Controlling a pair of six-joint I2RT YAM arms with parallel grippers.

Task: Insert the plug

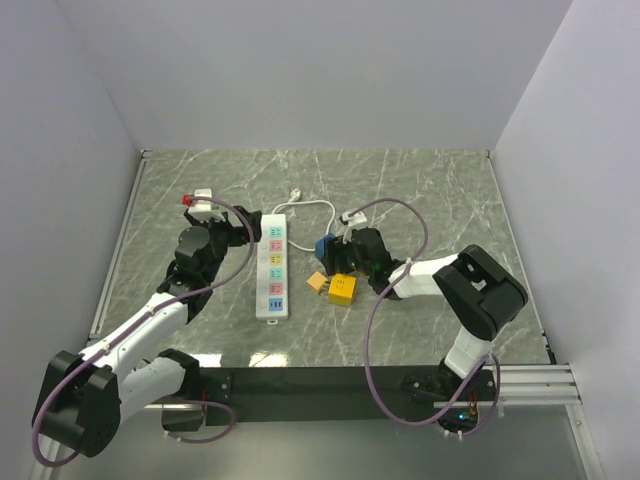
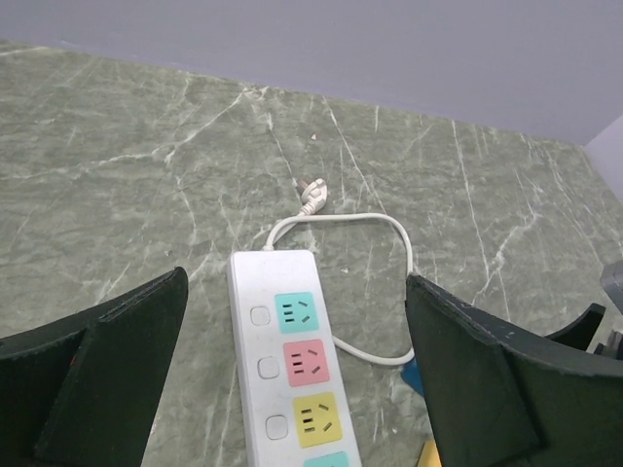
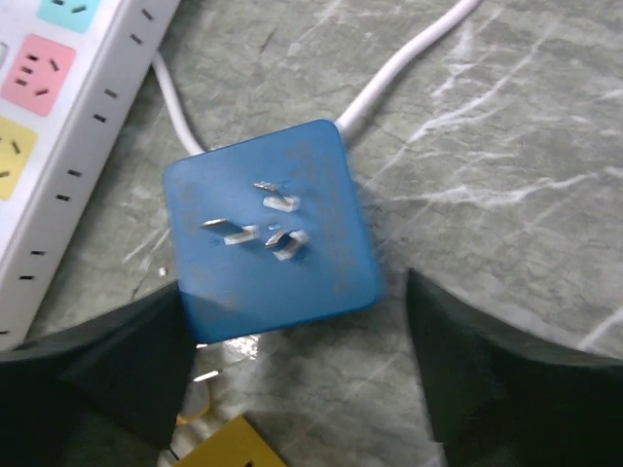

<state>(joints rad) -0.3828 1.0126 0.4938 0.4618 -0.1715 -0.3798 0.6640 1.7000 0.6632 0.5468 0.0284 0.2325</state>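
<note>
The blue plug [image 3: 271, 229] lay on its back on the marble table [image 1: 430, 190], three metal prongs pointing up, just beside the white power strip [image 1: 273, 268] at its 3 o'clock in the top view. In the right wrist view, the right gripper [image 3: 290, 292] stood well open with the plug's near edge between its two dark fingers [image 3: 107, 360]. The finger at 8 o'clock looked to touch the plug's corner, while the one at 4 o'clock showed a strip of bare stone before it. Whether either pressed on the plug could not be told, since the near edge was partly hidden by the fingers. The white cable [image 3: 409, 58] ran out from behind the plug at 1 o'clock and again at 10 o'clock, with the stretch between covered. A yellow block [image 3: 229, 452] was cut off at the bottom edge.

The left gripper [image 2: 294, 282] was spread wide and held nothing. It hung over the strip's far end, and the sockets below the yellow one were cut off by the frame. The strip's own small plug [image 2: 313, 195] lay at 12 o'clock from the strip, with its prongs too small to make out.
</note>
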